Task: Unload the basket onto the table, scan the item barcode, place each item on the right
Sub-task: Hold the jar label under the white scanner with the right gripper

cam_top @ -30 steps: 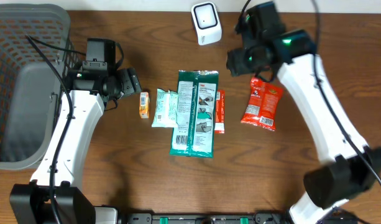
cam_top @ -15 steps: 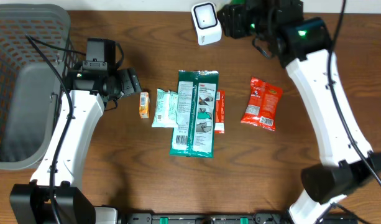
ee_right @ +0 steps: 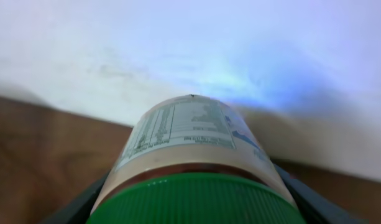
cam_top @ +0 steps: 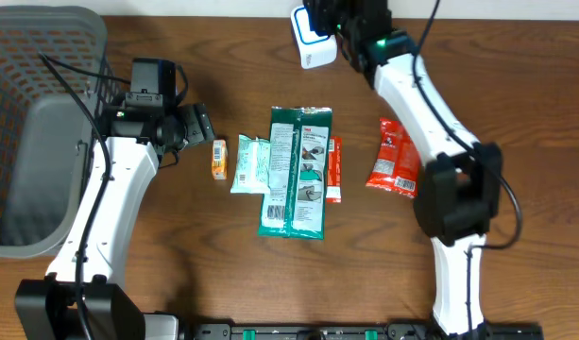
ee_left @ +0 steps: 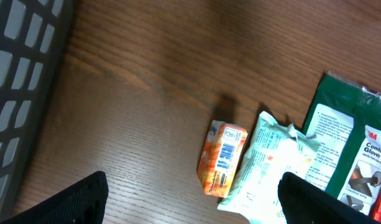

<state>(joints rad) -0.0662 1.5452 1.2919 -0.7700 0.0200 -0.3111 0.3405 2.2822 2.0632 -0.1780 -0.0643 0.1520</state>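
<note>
The right jaws grip a green-capped bottle (ee_right: 189,155); left jaws stand wide.

You are looking down on a dark brown counter (cam_top: 535,113) whose fine wood grain runs left to right under soft, even light. Along its far edge you can make out a pale strip (cam_top: 176,8). In the right wrist view you see a plain white wall (ee_right: 84,43) meeting the wood, slightly blurred, with a faint bluish glow (ee_right: 240,78) spread across part of it.
</note>
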